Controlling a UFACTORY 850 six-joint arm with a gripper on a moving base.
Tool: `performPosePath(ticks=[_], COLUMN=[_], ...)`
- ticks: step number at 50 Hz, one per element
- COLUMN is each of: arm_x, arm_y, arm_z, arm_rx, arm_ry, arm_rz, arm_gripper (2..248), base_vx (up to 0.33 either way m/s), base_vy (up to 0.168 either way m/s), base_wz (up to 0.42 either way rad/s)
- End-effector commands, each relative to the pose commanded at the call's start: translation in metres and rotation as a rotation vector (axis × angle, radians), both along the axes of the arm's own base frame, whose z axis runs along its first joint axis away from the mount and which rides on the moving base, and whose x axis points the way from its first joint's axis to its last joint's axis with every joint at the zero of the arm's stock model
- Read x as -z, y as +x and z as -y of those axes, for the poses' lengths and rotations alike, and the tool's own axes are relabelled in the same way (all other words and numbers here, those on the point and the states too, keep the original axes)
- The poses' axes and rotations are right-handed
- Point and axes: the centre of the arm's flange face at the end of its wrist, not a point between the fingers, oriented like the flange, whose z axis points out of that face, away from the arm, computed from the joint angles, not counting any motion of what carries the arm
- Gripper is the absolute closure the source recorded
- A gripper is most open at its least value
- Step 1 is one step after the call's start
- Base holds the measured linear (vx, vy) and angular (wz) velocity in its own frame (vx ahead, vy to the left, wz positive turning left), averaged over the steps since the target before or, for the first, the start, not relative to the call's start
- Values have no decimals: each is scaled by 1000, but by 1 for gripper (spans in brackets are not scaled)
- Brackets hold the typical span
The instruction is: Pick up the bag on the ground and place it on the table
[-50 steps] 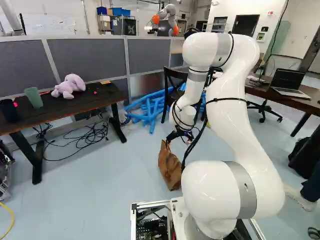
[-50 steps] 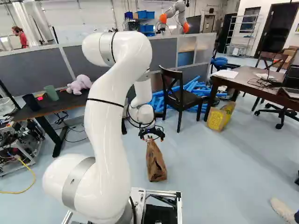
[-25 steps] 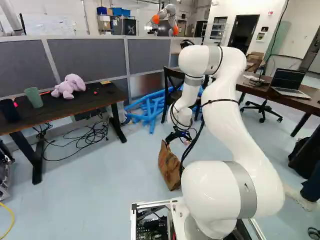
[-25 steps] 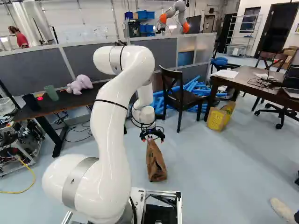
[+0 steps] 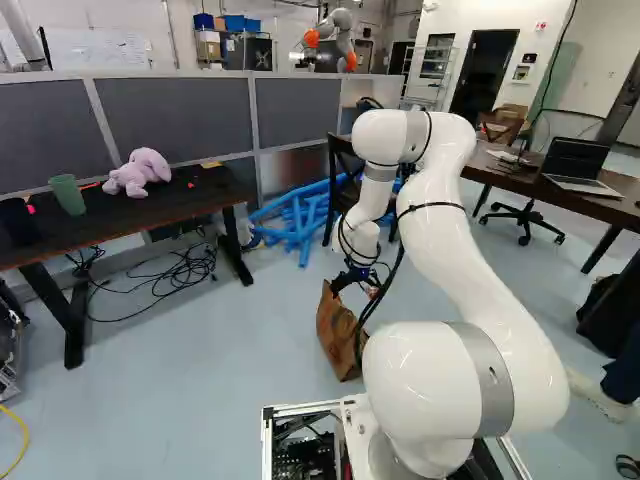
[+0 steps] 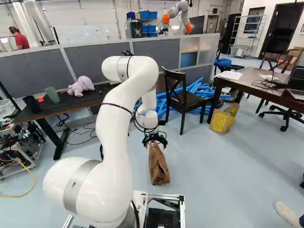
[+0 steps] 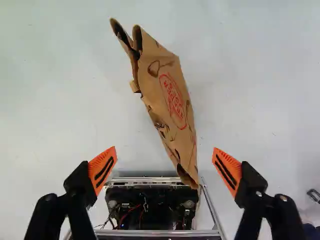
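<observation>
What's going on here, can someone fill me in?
The white robot arm has its black pincer with orange pads pointed down over a creased brown paper bag with a red oval mark. The pincer is open and grips nothing. The bag is on the pale blue-grey floor, so it has yet to be picked up and put on a table; closing on it looks like the likely next step.

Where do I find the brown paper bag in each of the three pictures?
Left base view: the brown paper bag, just below the middle, left of the white arm's big lowest parts.
Right base view: near the middle, right of the arm, beneath the end effector.
Wrist view: mostly ahead of the open end effector, one end reaching between its fingers.
Shared landmark: the base's metal frame, seen in all three.
</observation>
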Motion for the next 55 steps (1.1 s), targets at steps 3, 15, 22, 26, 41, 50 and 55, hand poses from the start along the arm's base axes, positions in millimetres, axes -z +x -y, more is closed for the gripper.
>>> performPosePath(ticks=[3,15,22,26,41,50,55], arm_x=[5,23,34,40,63,77,85], arm_y=[0,3,5,6,8,10,11], arm_z=[0,0,1,1,1,1,1], arm_rx=[-11,-116,-181,-221,-329,-335,-336], arm_ry=[0,2,3,4,8,9,8], arm_rz=[-9,-25,-24,-26,-38,-39,-34], arm_gripper=[3,3,3,3,3,3,3], base_vx=[0,0,0,0,0,0,0], base_vy=[0,0,0,0,0,0,0], base_wz=[0,0,0,0,0,0,0])
